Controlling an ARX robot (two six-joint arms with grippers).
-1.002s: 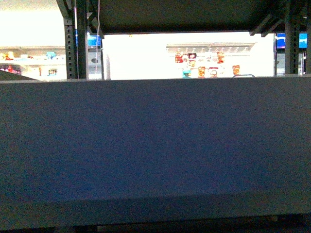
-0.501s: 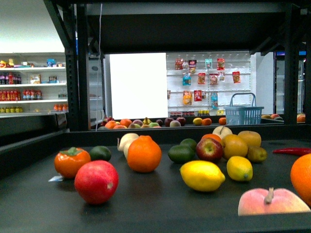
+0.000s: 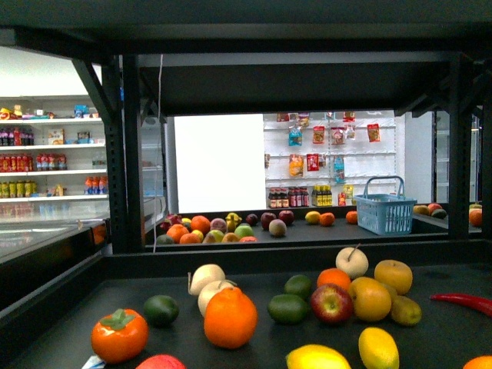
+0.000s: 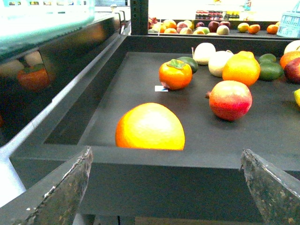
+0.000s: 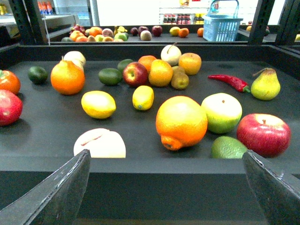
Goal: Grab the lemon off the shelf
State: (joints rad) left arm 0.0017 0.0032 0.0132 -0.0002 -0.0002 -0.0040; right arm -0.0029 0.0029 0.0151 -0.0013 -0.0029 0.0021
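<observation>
A shop lies behind the rack: white shelving of bottles (image 3: 46, 163) is seen at the left of the front view, and a blue basket (image 3: 387, 211) at the right, further back. The shelf (image 3: 231, 263), dark metal with perforated uprights, fills the frame, and fruit is scattered over its nearest tier.

The lemon (image 3: 317, 358) is found at the bottom edge of the front view, right of centre. Only its upper part is shown there, the rest being cut off by the frame. Its long axis is laid across the frame, left to right.

In the right wrist view the lemon (image 5: 98, 104) is seen whole, lying on its side with its long axis roughly along the tier's front edge. A smaller yellow oval fruit (image 5: 143, 97) is set just beside it, not touching, with its long axis turned more toward the camera. A pale peach (image 5: 100, 143), partly hidden by the front edge, lies between the lemon and that edge.

The right tool (image 5: 166, 154) is released, its fingers spread wide before the front edge with nothing between them. The left tool (image 4: 166, 152) is likewise released, and a large orange fruit (image 4: 150, 126) lies just behind the edge. In the left wrist view the lemon cannot be made out with certainty.
</observation>
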